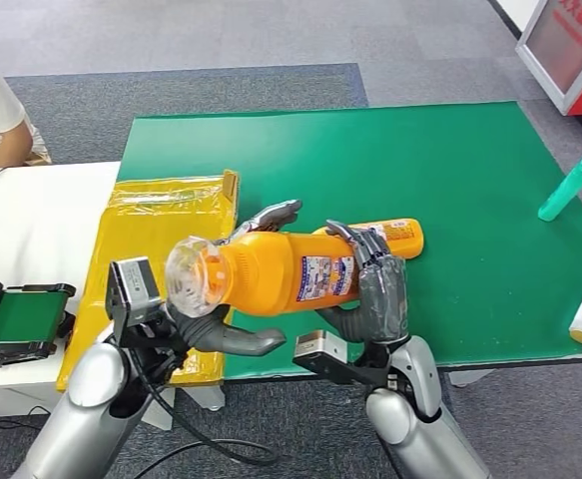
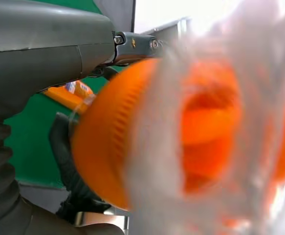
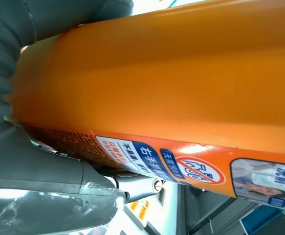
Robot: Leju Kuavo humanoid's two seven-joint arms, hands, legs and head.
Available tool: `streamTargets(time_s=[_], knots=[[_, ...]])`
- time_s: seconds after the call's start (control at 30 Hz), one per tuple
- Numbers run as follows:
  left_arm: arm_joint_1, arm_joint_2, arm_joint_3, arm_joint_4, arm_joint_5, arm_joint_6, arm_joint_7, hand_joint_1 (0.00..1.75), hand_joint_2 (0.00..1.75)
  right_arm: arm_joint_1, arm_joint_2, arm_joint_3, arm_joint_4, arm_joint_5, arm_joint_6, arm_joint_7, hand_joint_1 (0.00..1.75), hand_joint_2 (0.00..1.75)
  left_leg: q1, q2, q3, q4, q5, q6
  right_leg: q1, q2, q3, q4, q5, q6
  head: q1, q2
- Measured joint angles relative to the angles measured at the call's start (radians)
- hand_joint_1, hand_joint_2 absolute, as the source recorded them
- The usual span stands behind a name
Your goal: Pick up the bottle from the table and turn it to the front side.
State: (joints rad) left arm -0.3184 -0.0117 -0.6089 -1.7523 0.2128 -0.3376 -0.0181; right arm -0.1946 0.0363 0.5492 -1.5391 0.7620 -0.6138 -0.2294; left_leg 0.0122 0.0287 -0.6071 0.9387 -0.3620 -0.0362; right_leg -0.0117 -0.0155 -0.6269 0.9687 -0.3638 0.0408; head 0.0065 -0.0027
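Orange bottle (image 1: 280, 272) lifted off the green surface (image 1: 453, 190), gripped by right robot hand (image 1: 374, 289) and left robot hand (image 1: 227, 329); its turning to the front side appears unfinished.

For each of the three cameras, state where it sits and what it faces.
Head view: high on the body, looking down at the green table; both arms, left hand, right hand holding the orange bottle.
Left wrist view: behind the left hand, facing the bottle's clear cap.
Right wrist view: behind the right hand, facing the bottle's label.
All share the bottle.
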Motion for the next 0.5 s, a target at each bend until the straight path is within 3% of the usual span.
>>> streamTargets(time_s=[0.43,0.47,0.5], knots=[[-0.008,0.006,-0.005,0.029,-0.073,-0.001,-0.046,0.00,1.75,0.007,0.004,0.004,-0.009,0.027,0.065,0.047,1.75,1.75,0.000,0.000,0.000,0.000,0.000,0.000,0.000,0.000,0.000,0.000,0.000,0.000,0.000,0.000],[-0.007,0.006,-0.003,0.031,-0.079,-0.002,-0.050,0.06,1.75,0.009,0.004,0.004,-0.013,0.029,0.071,0.050,1.75,1.75,0.000,0.000,0.000,0.000,0.000,0.000,0.000,0.000,0.000,0.000,0.000,0.000,0.000,0.000],[-0.007,0.006,-0.002,0.032,-0.084,-0.002,-0.053,0.50,1.75,0.010,0.004,0.004,-0.016,0.030,0.075,0.052,1.75,1.75,0.000,0.000,0.000,0.000,0.000,0.000,0.000,0.000,0.000,0.000,0.000,0.000,0.000,0.000]])
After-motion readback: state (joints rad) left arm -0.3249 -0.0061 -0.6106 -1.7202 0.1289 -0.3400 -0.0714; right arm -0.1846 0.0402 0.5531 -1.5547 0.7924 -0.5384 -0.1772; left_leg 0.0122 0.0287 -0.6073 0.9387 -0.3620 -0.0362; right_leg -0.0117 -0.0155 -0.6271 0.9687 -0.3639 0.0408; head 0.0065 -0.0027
